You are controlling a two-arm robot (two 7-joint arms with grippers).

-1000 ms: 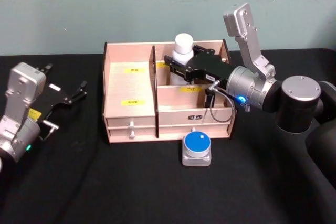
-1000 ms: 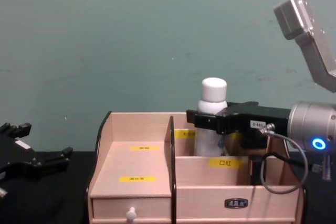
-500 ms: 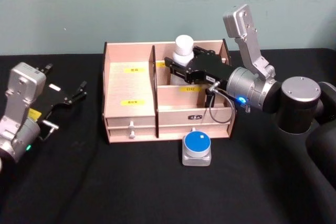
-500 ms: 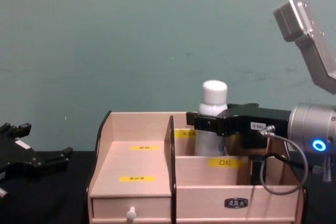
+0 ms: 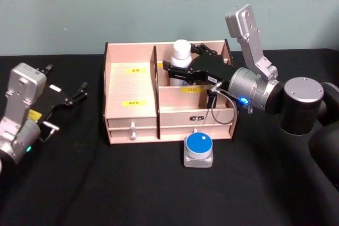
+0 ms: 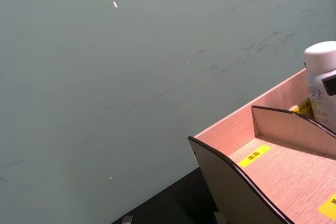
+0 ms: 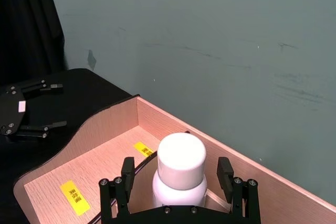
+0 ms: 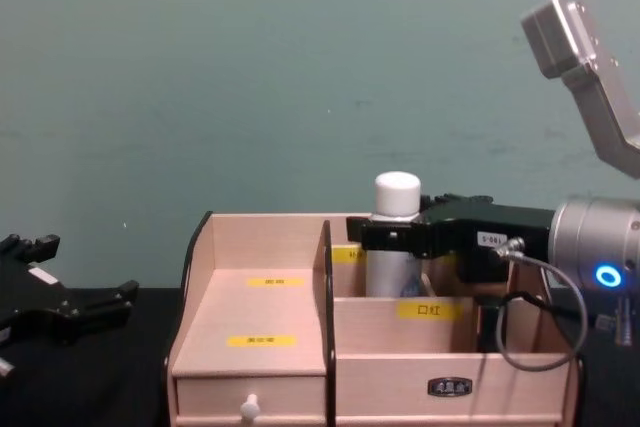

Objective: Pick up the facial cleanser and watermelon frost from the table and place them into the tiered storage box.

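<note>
the fingers (image 7: 127,170) of my right gripper (image 5: 183,59) are spread wide, one on each side of the facial cleanser (image 7: 181,167), with a sliver of daylight on both sides. so far as i can see, they grip nothing. the cleanser stands upright in the back right compartment of the tiered storage box (image 5: 143,86), its long axis vertical. it's a smooth white round bottle with a broad white cap (image 8: 397,191) poking above the rear wall. i judge this half of the job done; what's left here is to draw straight back without tipping it.

the watermelon frost (image 5: 198,150) sits on the black surface (image 5: 132,183) just in front of the box, below the right drawer. from my right fingers it lies toward my body and lower down, on the box's near side. it's a low, squarish grey case with rounded corners and a flat blue round top, probably hard and a bit slick. my right arm is plainly nearer.

my left gripper (image 5: 65,81) is parked well off to the left, its fingers apart and empty. the box is pale, matt wood with dark curved edges and yellow labels (image 5: 139,70).
</note>
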